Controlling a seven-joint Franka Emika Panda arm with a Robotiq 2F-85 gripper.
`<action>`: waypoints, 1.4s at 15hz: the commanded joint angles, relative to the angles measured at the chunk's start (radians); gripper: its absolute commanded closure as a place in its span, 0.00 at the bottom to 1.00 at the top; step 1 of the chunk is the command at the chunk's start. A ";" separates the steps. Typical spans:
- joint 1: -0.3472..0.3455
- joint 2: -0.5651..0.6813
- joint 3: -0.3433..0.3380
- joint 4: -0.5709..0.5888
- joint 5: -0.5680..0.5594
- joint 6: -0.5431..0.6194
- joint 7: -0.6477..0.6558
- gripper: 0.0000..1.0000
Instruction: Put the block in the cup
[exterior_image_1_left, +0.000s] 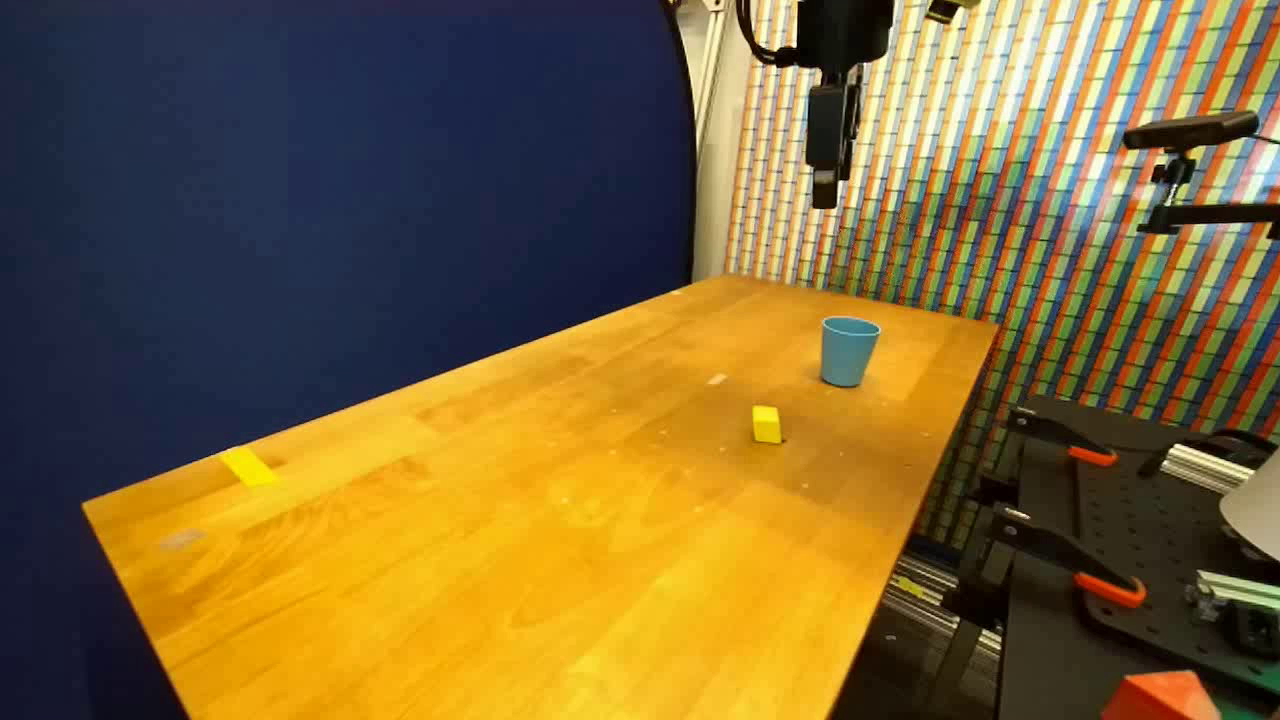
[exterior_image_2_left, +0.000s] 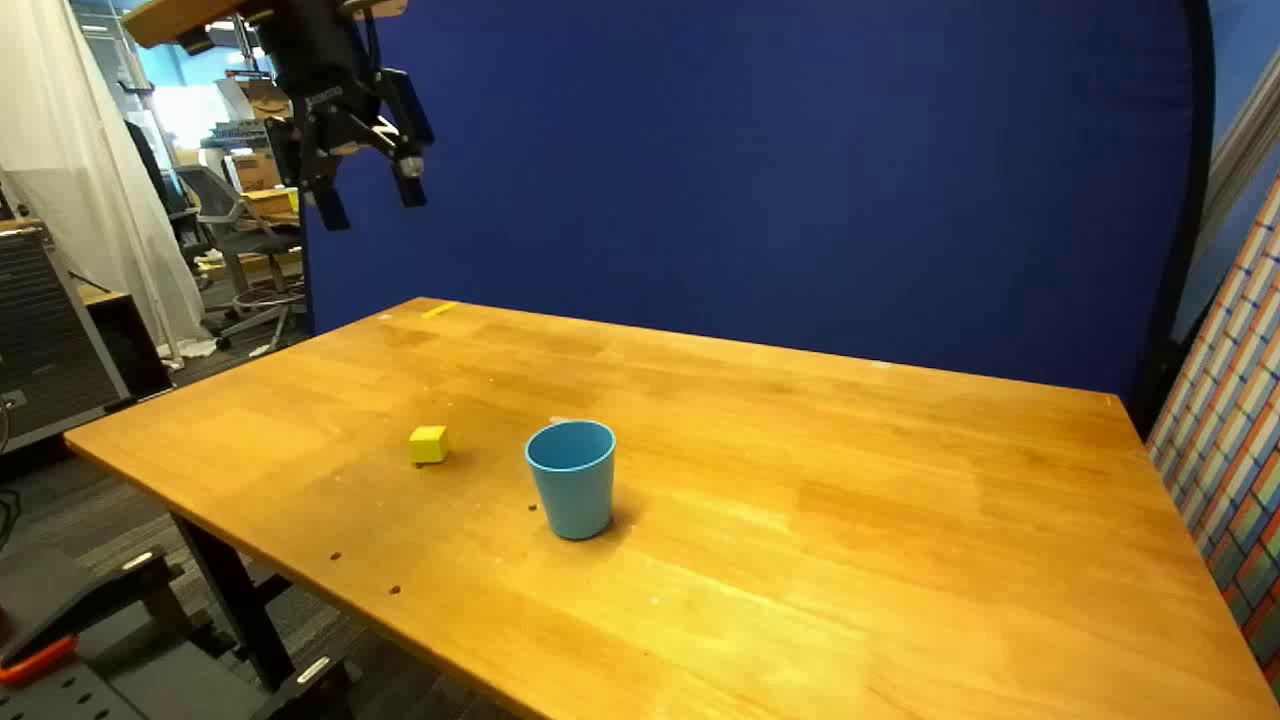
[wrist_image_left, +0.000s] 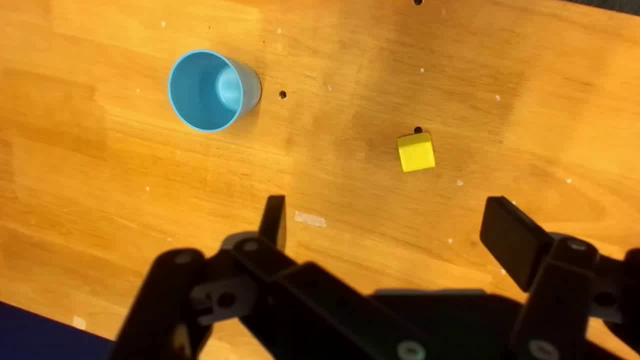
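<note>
Dark blue backdrop (exterior_image_2_left: 760, 160) across much of both exterior views. Patterned wall panel (exterior_image_1_left: 1060, 110) in strips of red, green, blue and cream. White curtain (exterior_image_2_left: 95, 190) at the edge of an exterior view.

Wooden table (exterior_image_1_left: 500, 560) along the backdrop, wall panel past a short end. Black bench (exterior_image_1_left: 1040, 640) alongside, with perforated plate (exterior_image_1_left: 1130, 520) and orange-handled clamps (exterior_image_1_left: 1110, 590). Office chair (exterior_image_2_left: 212, 195) in the background, near the curtain.

Gripper (exterior_image_2_left: 370, 200) high over the table, pointed down, well apart from the wood. Fingers (wrist_image_left: 515, 242) spread wide, broad gap between the tips in wrist view (edge-on in an exterior view, gap hidden from that side).

Light blue cup (exterior_image_2_left: 575, 500) upright on the table, mouth up, tapered toward the base. In wrist view, beyond the fingers toward picture left.

Yellow tape strip (exterior_image_1_left: 249, 466) flat near a table corner, well apart from the cup.

Yellow block (wrist_image_left: 419, 156) on the table, outside the cup, well apart from cup and gripper alike. In wrist view, above the finger gap, off-centre to picture right.

Pale patch (wrist_image_left: 310, 219) on the wood (tape or wear, cannot tell). Dark hole (wrist_image_left: 418, 130) right at the edge of the block, another between cup and block, nearer the cup. Tiny pale specks (wrist_image_left: 459, 183) scattered around.
</note>
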 joint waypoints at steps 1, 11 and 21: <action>0.022 0.001 -0.021 0.006 -0.005 -0.003 0.005 0.00; 0.022 0.001 -0.021 0.014 -0.005 -0.003 0.005 0.00; 0.029 0.406 -0.061 -0.086 0.110 0.513 -0.062 0.00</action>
